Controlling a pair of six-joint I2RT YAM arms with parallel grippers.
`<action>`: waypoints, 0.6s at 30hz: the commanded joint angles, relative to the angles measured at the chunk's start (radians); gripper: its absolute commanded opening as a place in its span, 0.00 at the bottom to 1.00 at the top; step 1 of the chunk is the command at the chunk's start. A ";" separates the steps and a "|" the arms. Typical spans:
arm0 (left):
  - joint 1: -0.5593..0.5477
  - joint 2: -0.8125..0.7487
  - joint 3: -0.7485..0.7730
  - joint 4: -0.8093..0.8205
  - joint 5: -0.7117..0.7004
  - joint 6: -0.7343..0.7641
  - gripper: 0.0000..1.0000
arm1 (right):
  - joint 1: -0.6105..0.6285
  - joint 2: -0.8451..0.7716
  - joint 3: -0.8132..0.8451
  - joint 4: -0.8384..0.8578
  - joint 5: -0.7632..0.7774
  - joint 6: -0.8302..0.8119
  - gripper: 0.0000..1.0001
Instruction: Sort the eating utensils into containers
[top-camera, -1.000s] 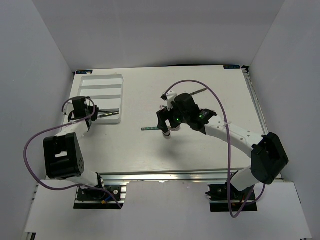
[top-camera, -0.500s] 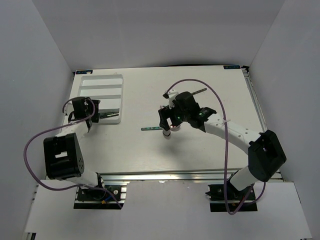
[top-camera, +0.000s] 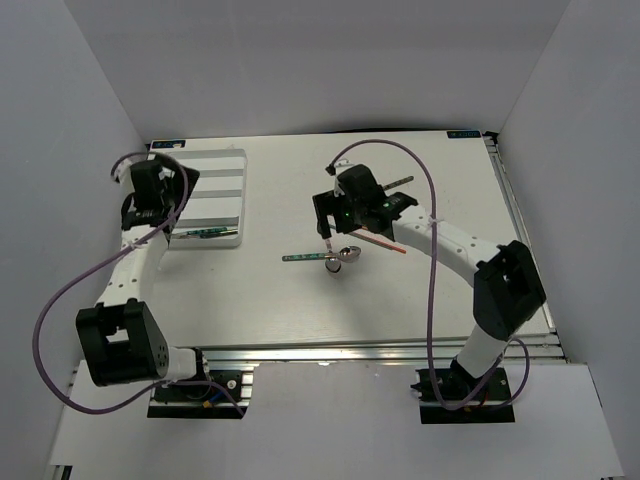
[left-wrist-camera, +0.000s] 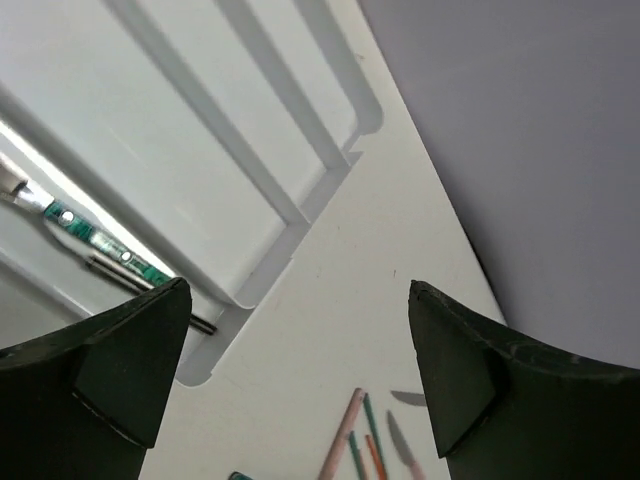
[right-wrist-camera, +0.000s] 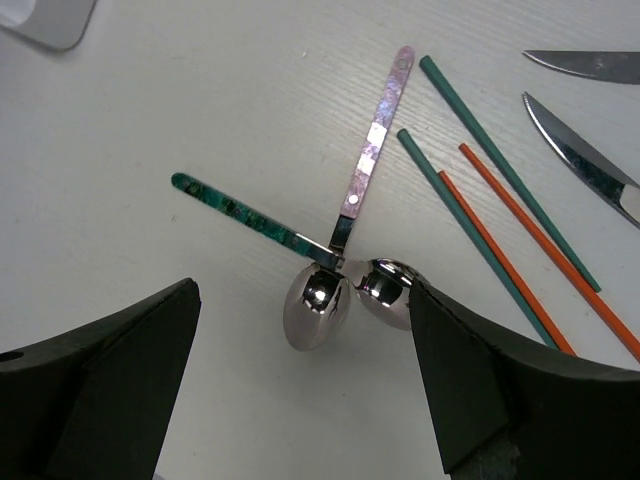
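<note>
The white tray (top-camera: 215, 160) lies at the far left, its long slots (left-wrist-camera: 190, 150) running side by side. A green-handled utensil (left-wrist-camera: 95, 243) (top-camera: 205, 233) lies in the nearest slot, with a dark one (left-wrist-camera: 150, 298) beside it. My left gripper (top-camera: 152, 212) (left-wrist-camera: 298, 335) hangs open and empty above the tray's left side. At mid-table, a green-handled spoon (right-wrist-camera: 312, 305) (top-camera: 300, 258) and a pink-handled spoon (right-wrist-camera: 372, 150) touch at their bowls. My right gripper (top-camera: 332, 228) (right-wrist-camera: 303, 292) is open just above them, holding nothing.
Right of the spoons lie two green chopsticks (right-wrist-camera: 500, 170), two orange ones (right-wrist-camera: 535, 265) and two knives (right-wrist-camera: 585, 165). A dark-handled utensil (top-camera: 400, 182) lies further back. White walls close in the table on the left, back and right.
My left gripper has opened, leaving the green-handled utensil in the nearest slot, and has lifted back over the tray. My right gripper has shifted slightly back, uncovering the two spoons.
</note>
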 joint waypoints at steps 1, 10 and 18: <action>-0.109 0.000 0.156 -0.201 -0.075 0.286 0.98 | -0.005 0.050 0.081 -0.107 0.100 0.073 0.89; -0.292 -0.075 0.173 -0.330 -0.164 0.527 0.98 | -0.003 0.265 0.231 -0.125 0.156 0.118 0.80; -0.315 -0.199 0.025 -0.313 -0.060 0.648 0.98 | -0.002 0.474 0.399 -0.150 0.242 0.193 0.58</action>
